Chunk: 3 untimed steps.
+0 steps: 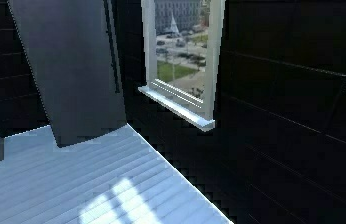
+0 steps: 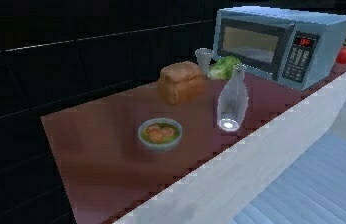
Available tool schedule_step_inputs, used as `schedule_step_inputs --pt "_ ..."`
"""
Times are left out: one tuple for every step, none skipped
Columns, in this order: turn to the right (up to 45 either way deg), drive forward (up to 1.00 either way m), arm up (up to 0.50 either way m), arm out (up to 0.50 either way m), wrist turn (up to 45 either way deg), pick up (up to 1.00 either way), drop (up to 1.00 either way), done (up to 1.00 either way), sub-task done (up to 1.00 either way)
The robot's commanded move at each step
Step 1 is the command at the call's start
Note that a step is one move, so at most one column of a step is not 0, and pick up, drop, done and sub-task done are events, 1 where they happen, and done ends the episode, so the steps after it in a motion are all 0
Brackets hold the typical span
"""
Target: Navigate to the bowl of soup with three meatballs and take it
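When the forward view is read from its left, a tall grey panel (image 1: 71,65) is seen first, then a window (image 1: 181,60) with a white sill, then a dark wall (image 1: 291,100).

In the arm side view, a dark red table (image 2: 91,150) is seen. The bowl (image 2: 161,133) is set on it, a bit left of the middle and near the table's close edge. Brown round lumps are seen inside it, maybe three, but they are too small to be counted for sure. Farther right, a loaf of bread (image 2: 181,82), a clear glass bottle (image 2: 231,103) and a microwave (image 2: 276,42) are found. The bottle is placed near the bowl, on its right, and the two are not touching. A pale ledge (image 2: 281,140) is stretched along the table's close side.

The state of the pincer cannot be told. The bowl is judged to lie out on the side where the arm reaches, a little toward the arm side view's left of the line the arm would take, so a small shift of the base is likely needed first. No long axis is had by the bowl, as it is round. Its mouth is pointed straight up, so any part of the rim can be taken.
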Motion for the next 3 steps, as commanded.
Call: schedule_step_inputs --pt "0.0 0.00 0.38 0.00 0.0 0.00 0.00 0.00 0.00" --pt "0.0 0.00 0.00 0.20 0.0 0.00 0.00 0.00 0.00" --pt "0.0 0.00 0.00 0.00 45.0 0.00 0.00 0.00 0.00"
